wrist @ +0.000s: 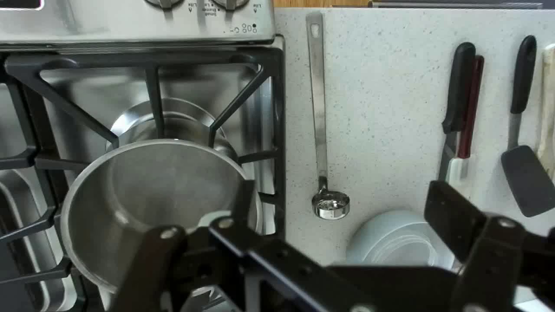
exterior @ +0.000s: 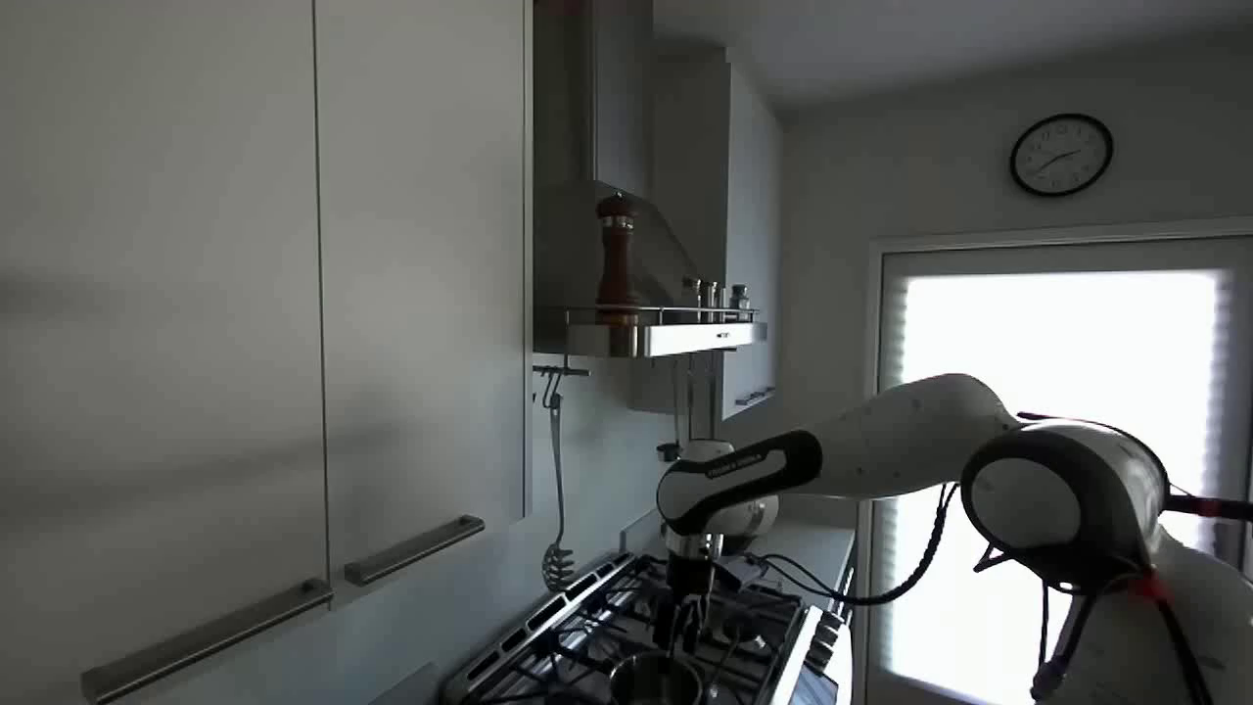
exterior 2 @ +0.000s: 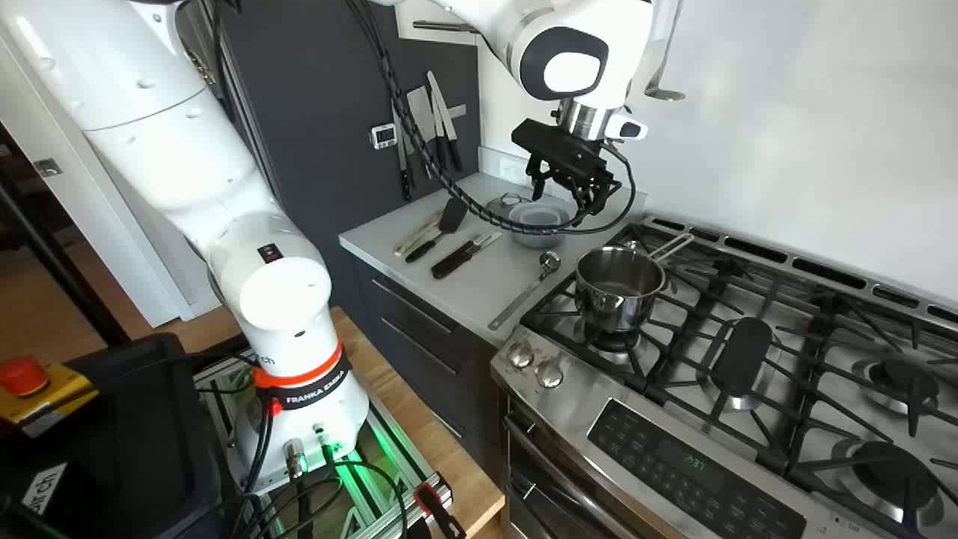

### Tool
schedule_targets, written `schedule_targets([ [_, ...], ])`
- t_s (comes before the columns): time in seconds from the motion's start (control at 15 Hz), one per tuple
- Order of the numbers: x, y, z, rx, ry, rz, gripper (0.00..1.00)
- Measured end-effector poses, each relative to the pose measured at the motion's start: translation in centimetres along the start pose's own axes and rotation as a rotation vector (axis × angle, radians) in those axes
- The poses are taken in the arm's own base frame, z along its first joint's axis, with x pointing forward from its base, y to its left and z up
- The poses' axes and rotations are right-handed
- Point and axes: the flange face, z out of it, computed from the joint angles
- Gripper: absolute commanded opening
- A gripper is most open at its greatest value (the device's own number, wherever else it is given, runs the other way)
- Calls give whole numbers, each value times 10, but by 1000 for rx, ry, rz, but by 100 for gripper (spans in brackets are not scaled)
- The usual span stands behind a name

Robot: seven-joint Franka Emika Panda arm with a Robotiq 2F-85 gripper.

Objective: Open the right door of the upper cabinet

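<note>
The upper cabinet fills the left of an exterior view, with two pale-grey doors that are both shut. The right door (exterior: 421, 274) is a flat panel with a short silver bar handle (exterior: 415, 550) along its lower edge. The twin left door (exterior: 162, 294) has a longer-looking handle. My gripper (exterior: 679, 627) is well away from the door, low over the stove and pointing down. In an exterior view the gripper (exterior 2: 563, 196) hangs over the counter's back, near the pot. In the wrist view the gripper (wrist: 347, 208) has its fingers wide apart with nothing between them. The cabinet is out of the wrist view.
A steel pot (exterior 2: 617, 288) stands on the gas stove (exterior 2: 748, 419). The counter (exterior 2: 479, 292) holds a ladle (exterior 2: 524, 293), a knife, a spatula and a pale bowl (exterior 2: 537, 224). A hood shelf (exterior: 675, 339) bears a pepper mill (exterior: 616, 257). A slotted spoon (exterior: 558, 490) hangs below.
</note>
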Motion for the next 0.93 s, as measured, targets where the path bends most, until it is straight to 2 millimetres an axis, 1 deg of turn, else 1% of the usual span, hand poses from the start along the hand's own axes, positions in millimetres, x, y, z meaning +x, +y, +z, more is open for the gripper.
schedule_targets([
  [0.73, 0, 0, 0, 0, 0, 0, 100],
  [0.87, 2, -3, -1, -4, 0, -7, 100],
  [0.93, 4, -8, -3, -8, 4, -18, 100],
])
